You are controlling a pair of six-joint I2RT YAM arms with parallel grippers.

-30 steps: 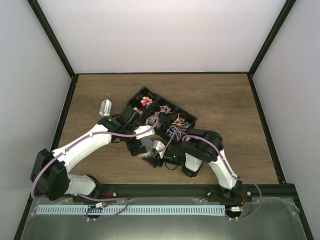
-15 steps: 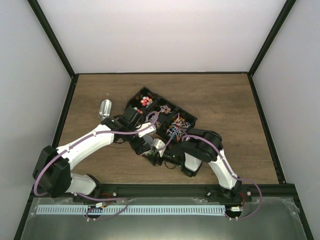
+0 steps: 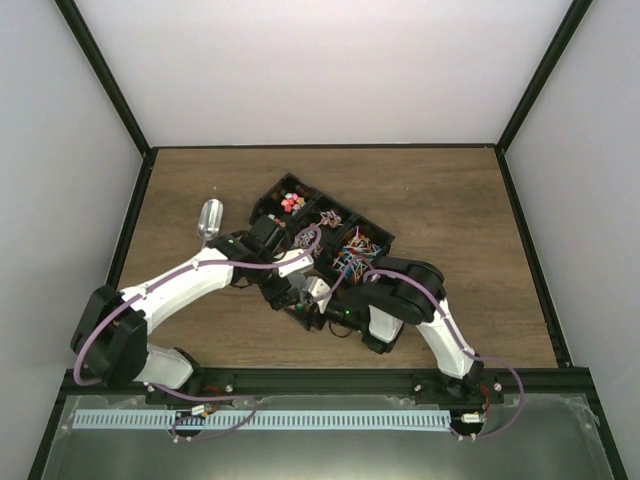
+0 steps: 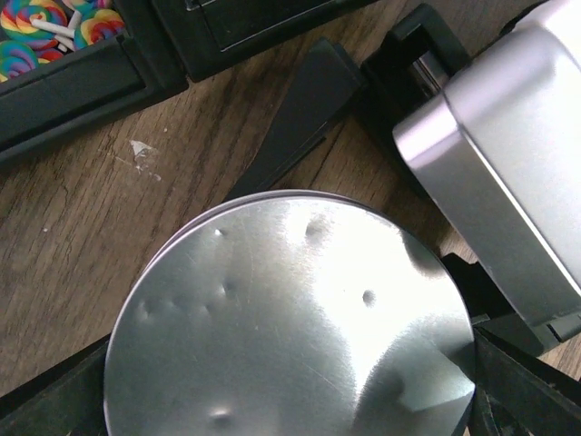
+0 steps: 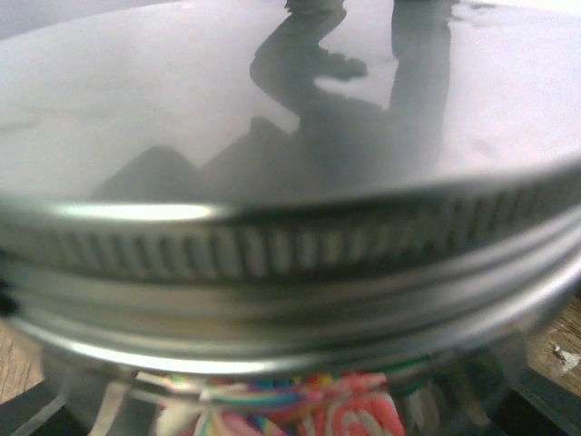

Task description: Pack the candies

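Observation:
A clear round jar (image 3: pixel 306 297) stands on the table just in front of the black tray (image 3: pixel 340 203). Striped pink and rainbow candies show inside its glass in the right wrist view (image 5: pixel 300 413). A dented silver lid (image 4: pixel 290 318) sits on top of the jar, and its ribbed rim fills the right wrist view (image 5: pixel 290 245). My left gripper (image 3: pixel 291 288) is above the jar, its dark fingers (image 4: pixel 54 395) closed on the lid's edges. My right gripper (image 3: pixel 320 306) is shut on the jar's side. More candies (image 3: pixel 290 202) lie in the tray's compartments (image 4: pixel 36 23).
A silver scoop (image 3: pixel 210 217) lies on the table left of the tray. The right wrist's silver housing (image 4: pixel 490 173) is close beside the lid. Black frame rails edge the table (image 3: pixel 450 190).
My left arm has shifted slightly away from me and turned at the wrist over the jar, uncovering more of the scoop. The jar and my right arm have stayed in place.

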